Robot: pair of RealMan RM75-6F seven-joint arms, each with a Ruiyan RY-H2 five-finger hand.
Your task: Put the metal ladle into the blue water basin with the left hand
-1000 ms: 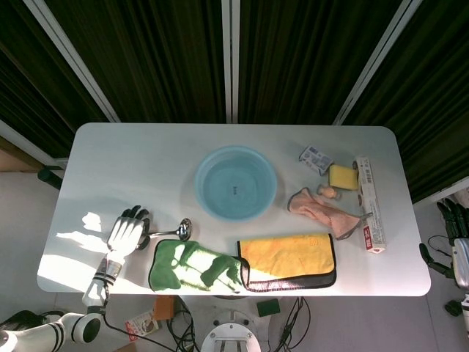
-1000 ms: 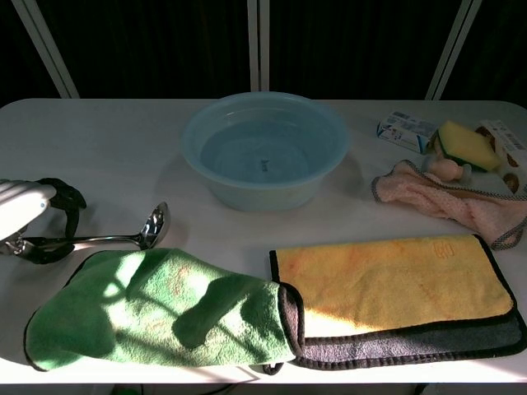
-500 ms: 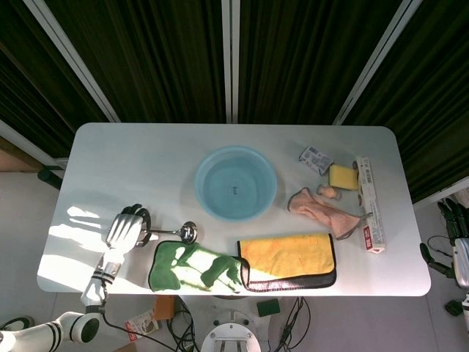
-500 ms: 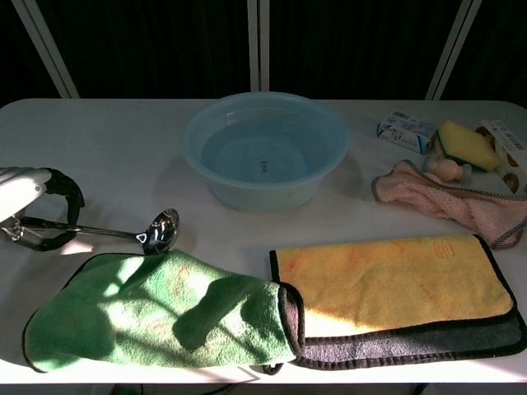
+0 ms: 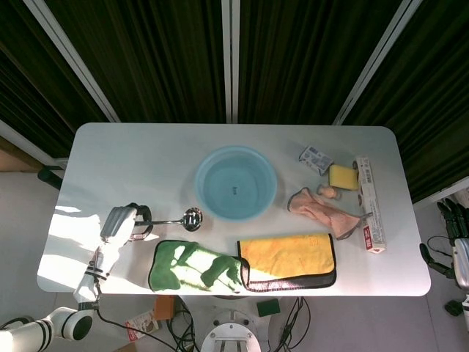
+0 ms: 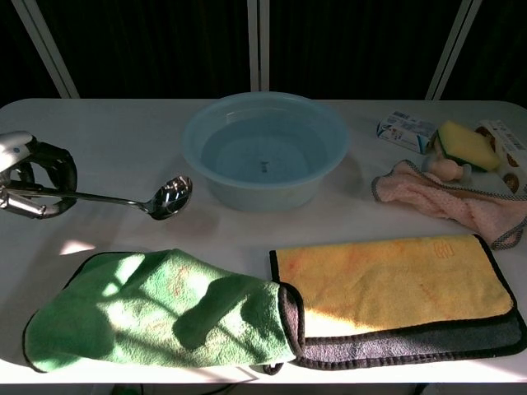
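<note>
My left hand (image 5: pixel 122 222) (image 6: pixel 31 178) grips the handle of the metal ladle (image 5: pixel 179 218) (image 6: pixel 140 200) at the table's left side. The ladle is lifted off the table, its handle roughly level and its bowl pointing right toward the blue water basin (image 5: pixel 235 182) (image 6: pixel 265 149). The ladle's bowl hangs a short way left of the basin's rim, above the far edge of the green cloth (image 5: pixel 194 265) (image 6: pixel 156 309). The basin stands at the table's middle and holds no objects. My right hand (image 5: pixel 456 242) shows only at the right edge of the head view, off the table.
A yellow cloth (image 5: pixel 287 260) (image 6: pixel 395 292) lies in front of the basin. To the right are a pink cloth (image 5: pixel 322 209) (image 6: pixel 449 202), a yellow sponge (image 5: pixel 341 176) (image 6: pixel 467 144), a small box (image 5: pixel 315 158) (image 6: pixel 407 129) and a long carton (image 5: pixel 369 203).
My left hand has raised the ladle off the table and carried it up and to the right, so its bowl is closer to the basin.
</note>
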